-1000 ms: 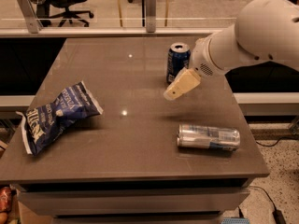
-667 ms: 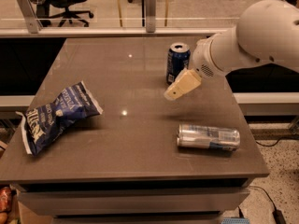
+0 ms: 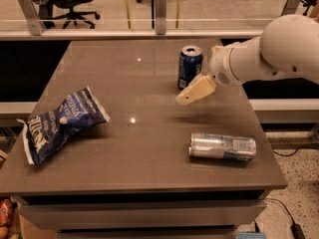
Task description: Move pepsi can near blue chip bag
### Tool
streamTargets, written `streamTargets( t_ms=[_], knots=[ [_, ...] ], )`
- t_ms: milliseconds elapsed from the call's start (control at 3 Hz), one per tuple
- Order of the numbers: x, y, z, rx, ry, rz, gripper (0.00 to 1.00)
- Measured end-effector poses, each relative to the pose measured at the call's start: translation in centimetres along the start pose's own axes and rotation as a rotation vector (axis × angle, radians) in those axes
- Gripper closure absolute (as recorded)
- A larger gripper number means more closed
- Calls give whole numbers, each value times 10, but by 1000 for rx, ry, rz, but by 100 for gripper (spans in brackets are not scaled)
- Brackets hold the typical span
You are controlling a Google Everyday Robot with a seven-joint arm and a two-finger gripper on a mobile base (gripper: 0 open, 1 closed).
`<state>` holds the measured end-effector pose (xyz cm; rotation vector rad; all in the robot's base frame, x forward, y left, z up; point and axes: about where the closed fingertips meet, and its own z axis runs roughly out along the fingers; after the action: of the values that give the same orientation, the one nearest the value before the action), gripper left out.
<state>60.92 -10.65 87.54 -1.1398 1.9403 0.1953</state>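
Note:
The pepsi can (image 3: 190,66) stands upright at the back right of the grey table (image 3: 144,153); it is dark blue with a silver top. My gripper (image 3: 196,90) hangs just in front of and slightly right of the can, a little above the table, with nothing in it. The white arm reaches in from the right. The blue chip bag (image 3: 60,124) lies wrinkled at the table's left edge, far from the can.
A slim silver-and-pale-blue can (image 3: 223,146) lies on its side near the table's front right. A glass partition with posts (image 3: 159,4) runs behind the table, with office chairs beyond it.

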Motion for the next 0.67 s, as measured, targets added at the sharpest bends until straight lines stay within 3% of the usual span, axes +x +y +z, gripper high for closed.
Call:
streamTargets(
  t_ms=[667],
  knots=[
    [-4,-7,24,-54,-98,14,0]
  ],
)
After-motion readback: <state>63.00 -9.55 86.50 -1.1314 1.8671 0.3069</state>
